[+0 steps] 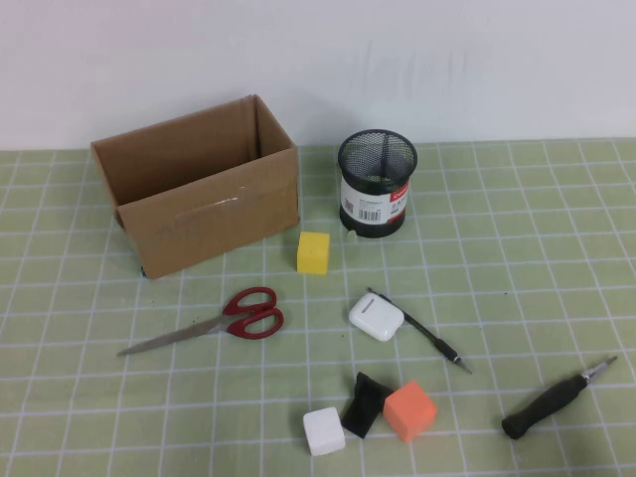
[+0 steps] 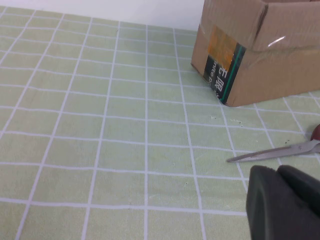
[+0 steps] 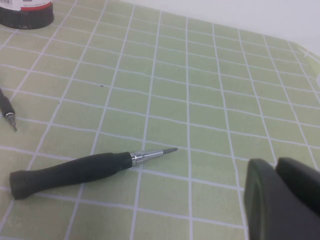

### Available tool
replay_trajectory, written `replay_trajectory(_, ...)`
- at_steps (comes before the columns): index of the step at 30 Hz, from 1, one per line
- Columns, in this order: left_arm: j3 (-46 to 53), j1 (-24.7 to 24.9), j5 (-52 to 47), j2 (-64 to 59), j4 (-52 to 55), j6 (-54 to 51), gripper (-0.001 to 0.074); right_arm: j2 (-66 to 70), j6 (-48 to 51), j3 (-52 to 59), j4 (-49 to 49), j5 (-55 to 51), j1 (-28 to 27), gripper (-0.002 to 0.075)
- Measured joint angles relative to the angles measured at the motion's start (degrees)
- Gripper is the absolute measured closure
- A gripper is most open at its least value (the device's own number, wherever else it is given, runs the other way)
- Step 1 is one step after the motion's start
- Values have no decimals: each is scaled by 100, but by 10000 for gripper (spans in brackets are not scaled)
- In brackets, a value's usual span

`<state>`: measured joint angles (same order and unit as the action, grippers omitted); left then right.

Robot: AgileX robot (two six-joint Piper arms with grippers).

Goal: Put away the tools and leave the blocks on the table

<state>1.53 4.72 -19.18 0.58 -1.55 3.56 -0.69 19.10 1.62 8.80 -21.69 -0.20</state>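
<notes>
Red-handled scissors (image 1: 214,320) lie left of centre; their blade tip shows in the left wrist view (image 2: 275,152). The black-handled screwdriver (image 1: 556,399) lies at the front right and also shows in the right wrist view (image 3: 75,172). A thin black rod (image 1: 422,333) lies beside the white earbud case (image 1: 376,318). The yellow cube (image 1: 313,252) sits mid-table. The white cube (image 1: 324,431), black wedge (image 1: 366,404) and orange cube (image 1: 409,410) cluster at the front. My left gripper (image 2: 277,171) is shut and empty near the scissors' tip. My right gripper (image 3: 277,166) is shut and empty near the screwdriver's tip. Neither arm shows in the high view.
An open cardboard box (image 1: 199,194) stands at the back left, its corner in the left wrist view (image 2: 235,75). A black mesh pen cup (image 1: 377,184) stands at the back centre, its base in the right wrist view (image 3: 27,15). The green gridded table (image 1: 556,248) extends right.
</notes>
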Motion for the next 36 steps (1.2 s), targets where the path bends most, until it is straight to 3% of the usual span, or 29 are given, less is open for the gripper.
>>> replay_trajectory(27, 0, 0, 0, 0, 0, 0, 739, 0, 0, 0, 0, 67, 0, 733)
replay_trajectory(31, 0, 0, 0, 0, 0, 0, 739, 0, 0, 11, 0, 575, 0, 733)
replay_trajectory(36, 0, 0, 0, 0, 0, 0, 739, 0, 0, 11, 9, 1924, 0, 733)
